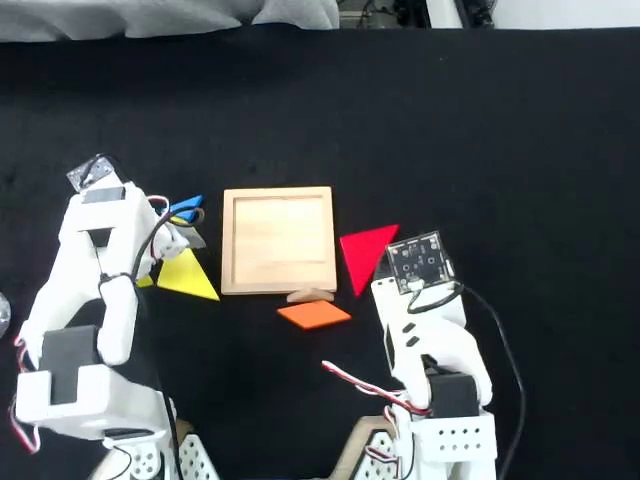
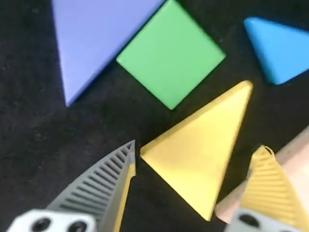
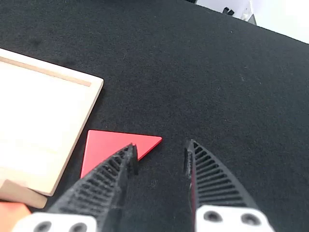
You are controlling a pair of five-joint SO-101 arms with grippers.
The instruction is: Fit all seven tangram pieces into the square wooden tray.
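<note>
I read left gripper (image 2: 198, 147) wide open astride yellow triangle (image 2: 203, 159), holding nothing | right gripper (image 3: 160, 145) partly open, empty, over red triangle (image 3: 106, 142) beside wooden tray (image 3: 43, 111)

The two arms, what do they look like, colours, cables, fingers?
Both are white plastic with black motor blocks and red, white and black cables. The left arm has ribbed fingers, one grey, one yellow; the right arm has black ribbed fingers.

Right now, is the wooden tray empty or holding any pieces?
Empty: the tray shows bare wood; the red triangle, orange piece and yellow triangle lie outside it.
</note>
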